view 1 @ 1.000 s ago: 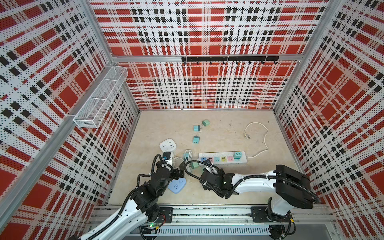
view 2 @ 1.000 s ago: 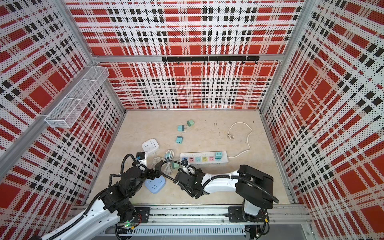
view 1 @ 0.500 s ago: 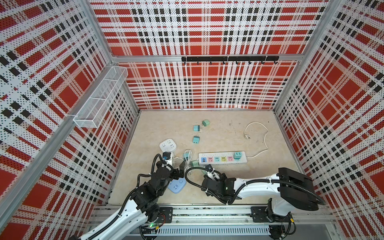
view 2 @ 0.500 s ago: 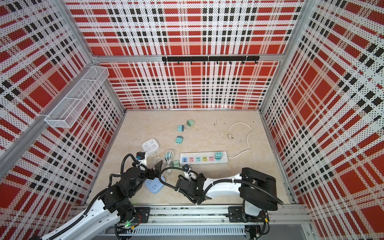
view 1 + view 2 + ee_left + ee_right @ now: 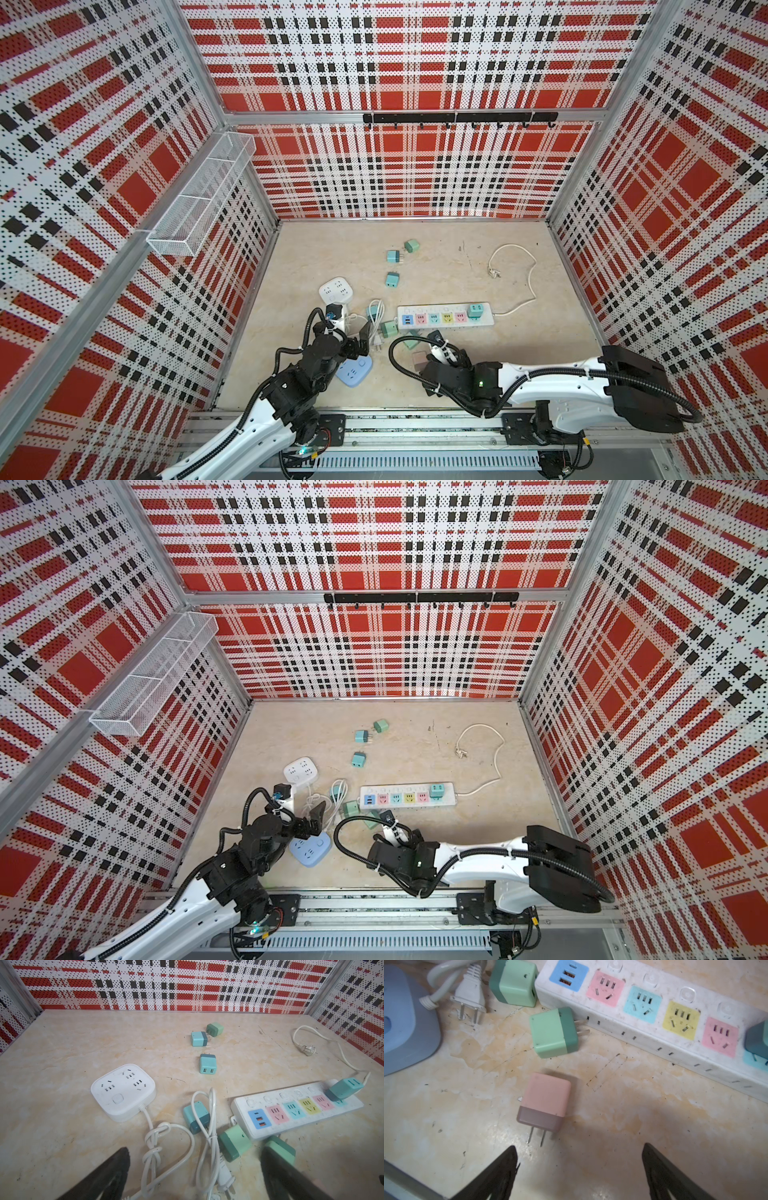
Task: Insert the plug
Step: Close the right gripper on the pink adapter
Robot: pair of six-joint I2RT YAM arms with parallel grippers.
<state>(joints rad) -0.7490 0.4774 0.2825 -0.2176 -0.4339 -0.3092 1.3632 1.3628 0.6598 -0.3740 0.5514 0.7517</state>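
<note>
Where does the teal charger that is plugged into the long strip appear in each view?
Both top views: charger on the cord end of the strip, just right of centre.
Left wrist: charger standing on the strip's end, beside a pink socket.
Right wrist: charger cut by the frame edge, past a pink socket; mostly its dark base shows.
Shared landmark: the blue USB panel at the strip's opposite end.

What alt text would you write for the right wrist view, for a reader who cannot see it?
A pink two-prong charger lies flat on the beige tabletop, prongs pointing toward the open, empty right hand. Beyond it, two green chargers lie beside a white power strip with pastel sockets; a white cord plug and a blue socket block lie nearby.
</note>
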